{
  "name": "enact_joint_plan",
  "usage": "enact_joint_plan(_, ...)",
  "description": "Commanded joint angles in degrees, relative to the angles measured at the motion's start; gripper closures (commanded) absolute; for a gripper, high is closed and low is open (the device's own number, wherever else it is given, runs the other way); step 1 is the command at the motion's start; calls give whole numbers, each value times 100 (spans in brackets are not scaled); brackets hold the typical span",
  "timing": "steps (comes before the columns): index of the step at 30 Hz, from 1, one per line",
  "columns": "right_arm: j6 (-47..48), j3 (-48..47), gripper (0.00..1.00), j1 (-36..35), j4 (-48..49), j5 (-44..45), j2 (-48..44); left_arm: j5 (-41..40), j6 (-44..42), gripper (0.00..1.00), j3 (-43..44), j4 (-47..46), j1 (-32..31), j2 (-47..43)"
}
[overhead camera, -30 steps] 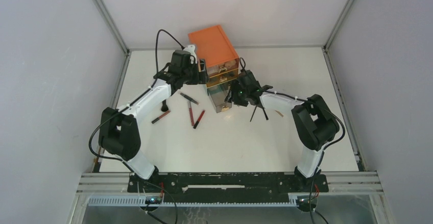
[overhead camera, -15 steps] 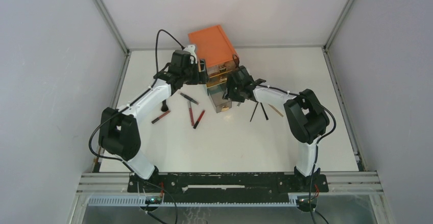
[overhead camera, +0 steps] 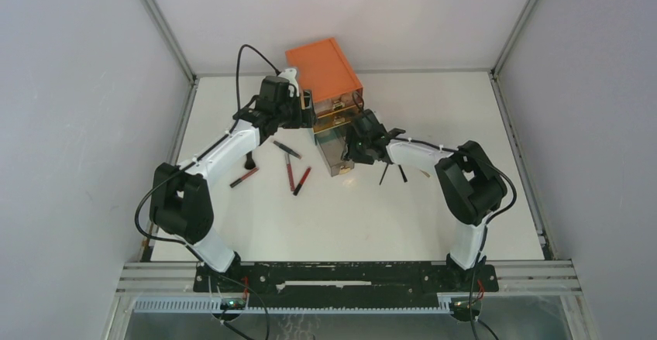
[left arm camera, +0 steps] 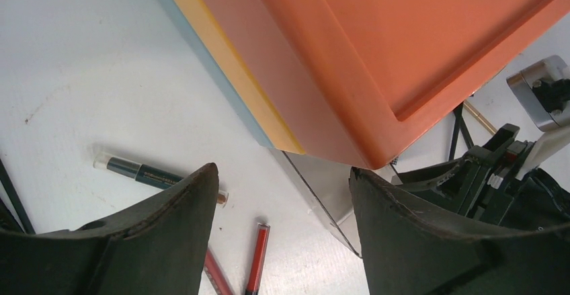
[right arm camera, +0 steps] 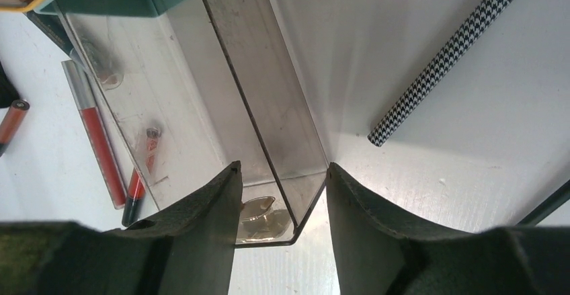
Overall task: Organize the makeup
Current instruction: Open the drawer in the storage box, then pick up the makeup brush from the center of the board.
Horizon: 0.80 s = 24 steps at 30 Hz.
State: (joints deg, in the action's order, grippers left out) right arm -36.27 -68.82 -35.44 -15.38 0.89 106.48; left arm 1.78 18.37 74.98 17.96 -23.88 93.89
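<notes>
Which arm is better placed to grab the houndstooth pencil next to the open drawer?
Right. The right gripper straddles a corner of the clear drawer, jaws open, and the houndstooth pencil lies just beside it. The left gripper sits across the orange chest, farther away.

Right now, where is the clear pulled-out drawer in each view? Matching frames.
Top external: clear drawer at centre, pulled out of the orange chest toward the arms.
Left wrist: only a sliver of it under the chest's corner, lower centre.
Right wrist: fills the upper middle, its corner inside the right hand.
Shared landmark: red pencil lying beside it.
</notes>
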Motion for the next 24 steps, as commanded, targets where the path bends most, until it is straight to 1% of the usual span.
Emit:
enact_joint_plan(1, 107, 105, 44, -95, -168, 123, -408, -27, -156, 24, 284, -92, -29, -73)
enact_joint_plan(4, 133, 106, 43, -82, -160, 163, -687, -19, -163, 24, 306, -78, -29, -212)
enact_joint_plan(8, 184, 105, 37, -27, -162, 439, -1340, -19, -251, 23, 439, 78, -27, -500)
enact_joint_plan(13, 286, 229, 33, 134, -120, 727, -2160, -154, -323, 22, 383, 182, -37, -1080)
enact_joint_plan(16, 303, 540, 33, 320, -41, 773, -2567, -346, -357, 21, 139, 280, -37, -1533)
enact_joint_plan(20, 409, 1100, 32, 566, 28, 918, -3134, -1113, -354, 18, -503, 587, 2, -2246)
enact_joint_plan(22, 435, 1360, 32, 728, 62, 839, -3341, -1425, -216, 18, -811, 970, 147, -2433)
enact_joint_plan(24, 475, 1555, 32, 869, 101, 725, -3450, -1420, 38, 19, -1057, 1239, 488, -2487)
